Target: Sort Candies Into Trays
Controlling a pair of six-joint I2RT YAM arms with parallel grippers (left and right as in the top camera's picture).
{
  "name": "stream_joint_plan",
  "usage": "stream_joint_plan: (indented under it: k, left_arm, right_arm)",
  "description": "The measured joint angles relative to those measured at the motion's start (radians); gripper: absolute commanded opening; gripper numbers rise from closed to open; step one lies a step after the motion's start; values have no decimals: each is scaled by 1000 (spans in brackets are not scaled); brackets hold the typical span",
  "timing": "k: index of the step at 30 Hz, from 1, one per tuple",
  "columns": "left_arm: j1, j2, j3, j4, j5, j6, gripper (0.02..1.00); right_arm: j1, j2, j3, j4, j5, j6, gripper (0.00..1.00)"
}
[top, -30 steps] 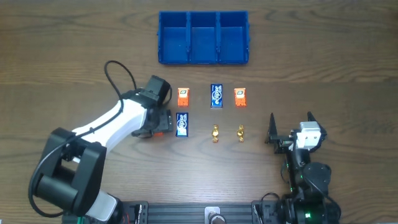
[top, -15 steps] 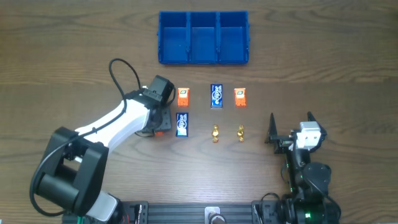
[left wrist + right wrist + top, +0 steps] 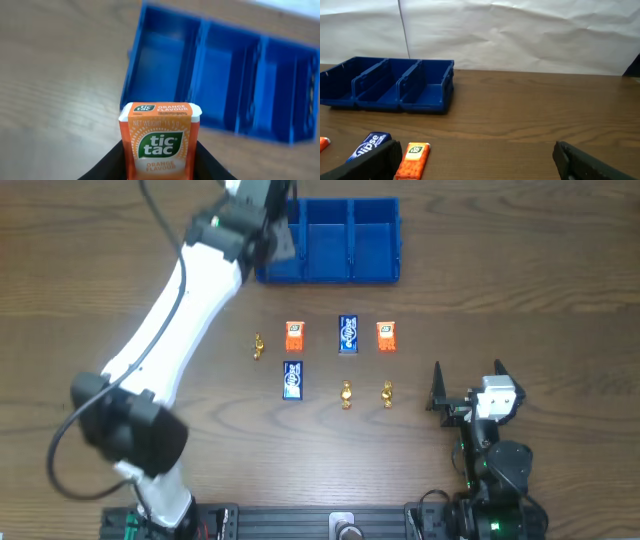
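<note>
Left wrist view: left jaws clamp rectangular plastic orange box (image 3: 161,142); right jaws apart.

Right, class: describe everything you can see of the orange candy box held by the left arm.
The orange candy box is a flat, plastic-looking pack with a white cap and an orange printed label. It is clamped at both sides between the left tool's dark fingers, cap end outward, label facing the wrist camera, lifted off the wooden table near the blue tray's end compartment.
</note>
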Motion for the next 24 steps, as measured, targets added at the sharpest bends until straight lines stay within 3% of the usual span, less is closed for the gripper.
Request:
stream_joint_plan:
  k: [5, 11, 13, 15, 17, 20, 24]
  left_arm:
    - [51, 288, 325, -61, 5, 51, 270]
    - [59, 465, 438, -58, 27, 122, 299]
    - [59, 471, 438, -59, 36, 142, 389]
    - [59, 471, 444, -64, 38, 156, 540]
    - [59, 471, 447, -69, 38, 171, 818]
    - [56, 467, 440, -61, 37, 180, 906]
    - [36, 324, 243, 44, 34, 178, 928]
  right_arm:
    - [0, 0, 0, 0, 0, 0, 998]
    - [0, 0, 0, 0, 0, 0, 998]
    - [0, 0, 0, 0, 0, 0, 998]
    - [0, 0, 0, 0, 0, 0, 998]
    - [0, 0, 0, 0, 0, 0, 998]
    - [0, 0, 0, 0, 0, 0, 998]
    - [0, 0, 0, 0, 0, 0, 998]
